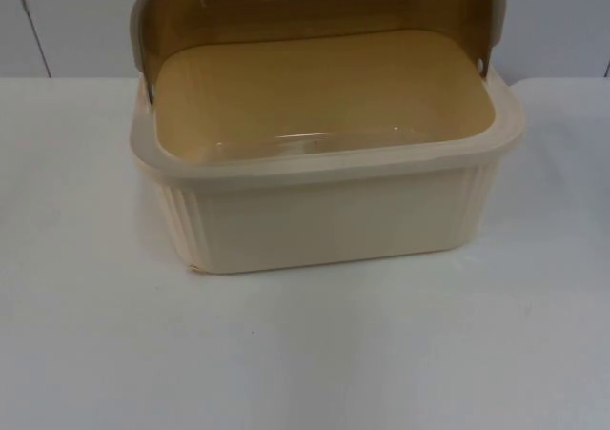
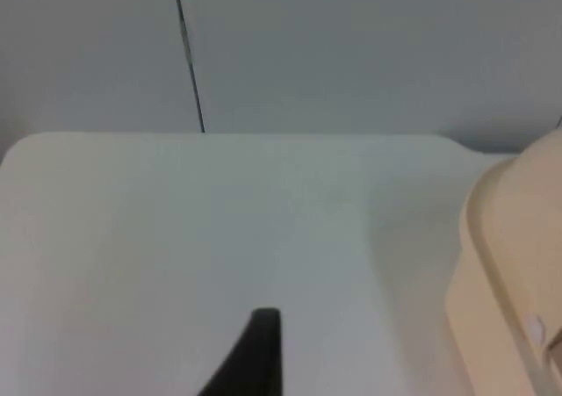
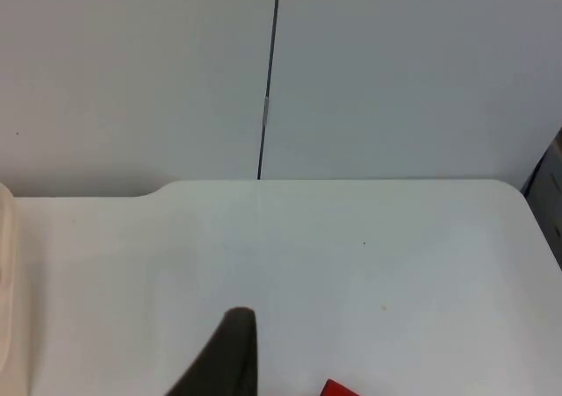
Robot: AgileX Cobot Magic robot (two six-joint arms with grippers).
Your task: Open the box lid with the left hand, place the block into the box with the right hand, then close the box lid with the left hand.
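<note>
table: white top, bare in front of the box and on both sides of it.
box: cream plastic bin with ribbed walls and a wide rim, sits mid-table, front wall facing the top camera. inside looks empty, smooth tan floor, no block in it.
lid: amber see-through, hinged at the box's rear corners, stands swung up and back behind the opening. so the opening step looks done; the lid holds itself up, nothing is touching it.
left gripper: off the box's left side, above bare table, one black fingertip visible in the left wrist view, the box's cream rim just to its side. cannot tell whether the claw is open or closed. holds nothing i can see. reads as waiting, parked clear of the lid's swing for the later close.
right gripper: off the box's right side, over bare table, box edge far off to its side in the right wrist view. claw state cannot be told either.
block: a red corner on the table just beside the right fingertip, outside the box, rest cut off. likely the task's block, not yet picked.
partition wall: grey, behind the box, vertical seam.
next, my read: right arm needs to drop onto the red block, then carry it over the box's right rim.
</note>
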